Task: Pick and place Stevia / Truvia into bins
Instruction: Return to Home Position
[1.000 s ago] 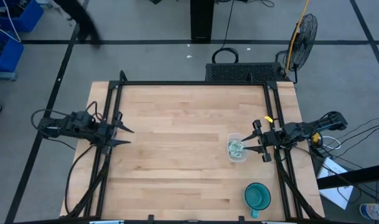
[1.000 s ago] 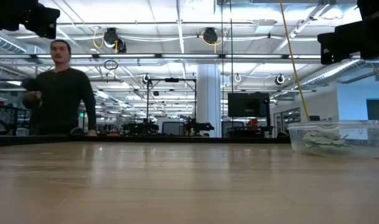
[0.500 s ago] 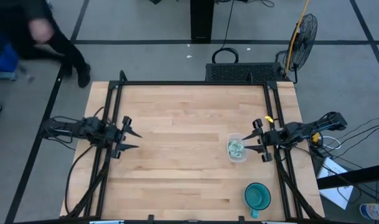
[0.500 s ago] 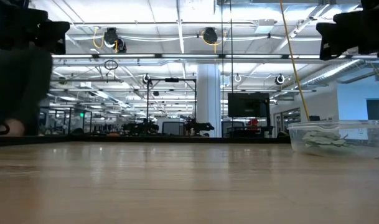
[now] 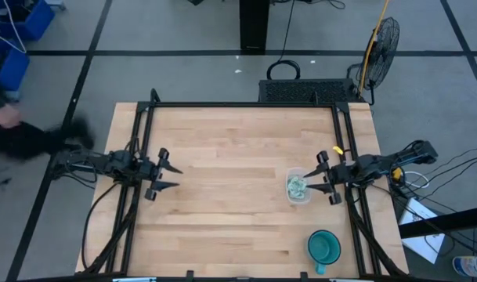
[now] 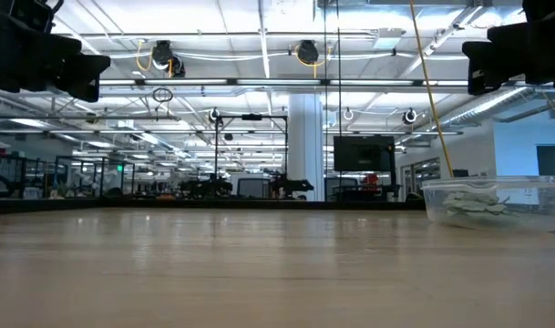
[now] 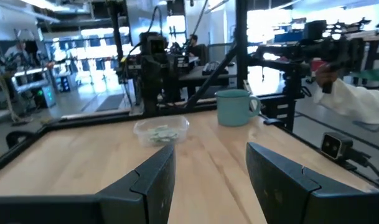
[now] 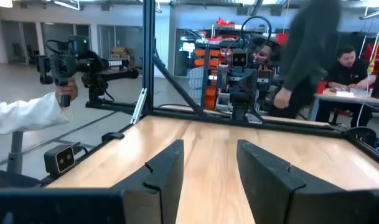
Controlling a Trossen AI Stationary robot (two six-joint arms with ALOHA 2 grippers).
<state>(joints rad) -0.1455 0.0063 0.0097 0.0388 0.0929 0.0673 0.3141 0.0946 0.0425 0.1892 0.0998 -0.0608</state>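
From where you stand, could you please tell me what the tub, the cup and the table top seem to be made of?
Tub: likely clear, glossy plastic; the packets show through its wall. Cup: smooth teal, perhaps glazed ceramic or plastic; unclear. Table top: pale wood, matte, with plank seams.

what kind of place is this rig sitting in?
Looks like a robotics lab in an open industrial hall: exposed ceiling ducts, rows of equipment benches behind, and a person seated at a desk.

One bin (image 5: 300, 200), one teal cup (image 5: 324, 247), Stevia packets (image 5: 296, 186) too heaped to count.
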